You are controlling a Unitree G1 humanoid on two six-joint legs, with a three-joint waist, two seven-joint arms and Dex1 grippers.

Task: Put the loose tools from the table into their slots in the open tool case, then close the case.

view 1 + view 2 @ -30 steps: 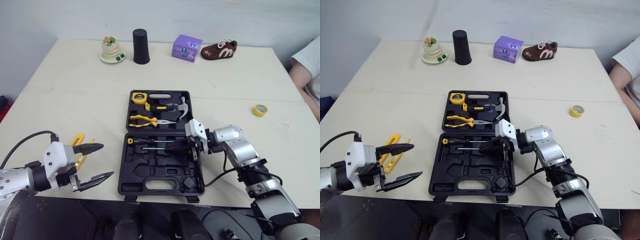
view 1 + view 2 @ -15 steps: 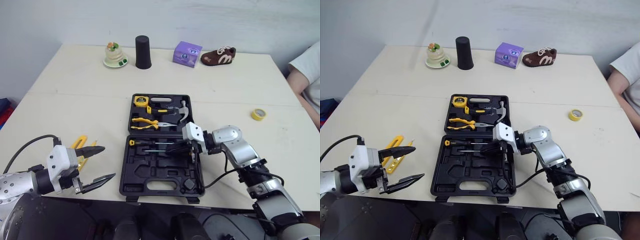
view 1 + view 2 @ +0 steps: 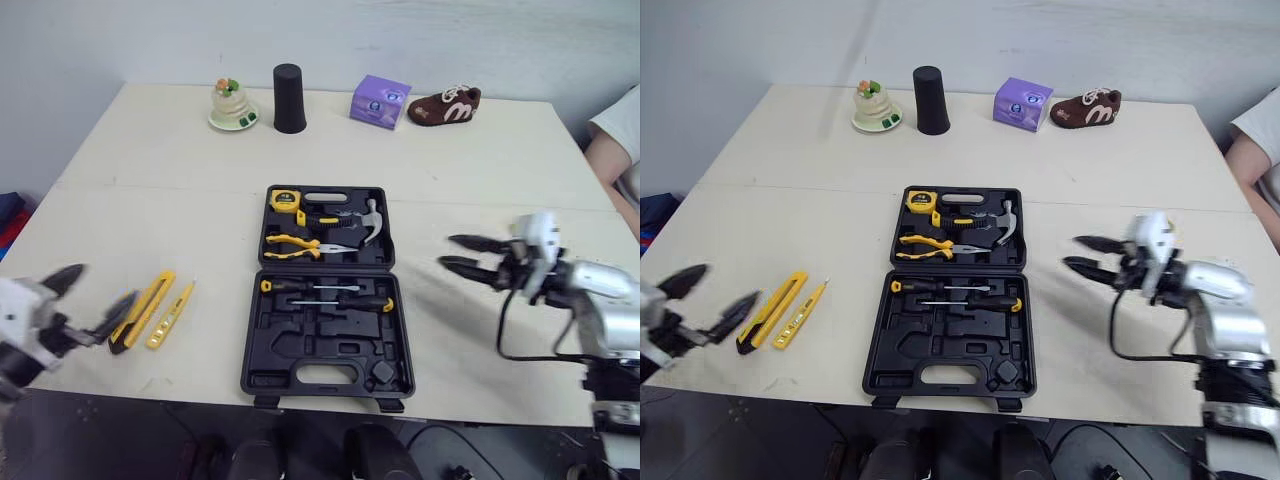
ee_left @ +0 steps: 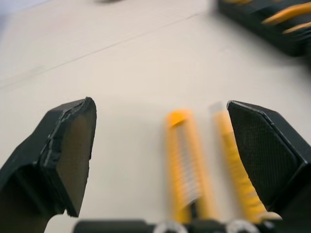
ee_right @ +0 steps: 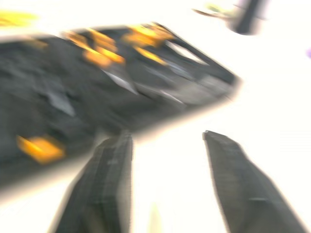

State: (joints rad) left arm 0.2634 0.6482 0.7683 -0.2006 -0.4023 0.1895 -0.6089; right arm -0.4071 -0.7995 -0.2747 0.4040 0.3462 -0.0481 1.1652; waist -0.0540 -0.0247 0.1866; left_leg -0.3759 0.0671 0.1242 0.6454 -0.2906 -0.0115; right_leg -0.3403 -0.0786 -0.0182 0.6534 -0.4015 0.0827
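Right gripper (image 3: 447, 250), fingers apart and empty, has withdrawn rightward from the open black plastic tool case (image 3: 262, 352), leaving a black-and-yellow-handled screwdriver (image 3: 355, 302) lying in its lower half; left gripper (image 3: 107, 283) has pulled back leftward.

The black tool case (image 3: 300, 345) lies open and flat; its far half holds a yellow tape measure (image 3: 283, 198), yellow-handled pliers (image 3: 300, 243) and a hammer (image 3: 368, 218), its near half 2 screwdrivers (image 3: 312, 287) lying crosswise. Well apart to the case's left, 2 loose yellow tools lie side by side on a slant: a utility knife (image 3: 142, 311) and, nearer the case, a slim tester screwdriver (image 3: 171, 313).
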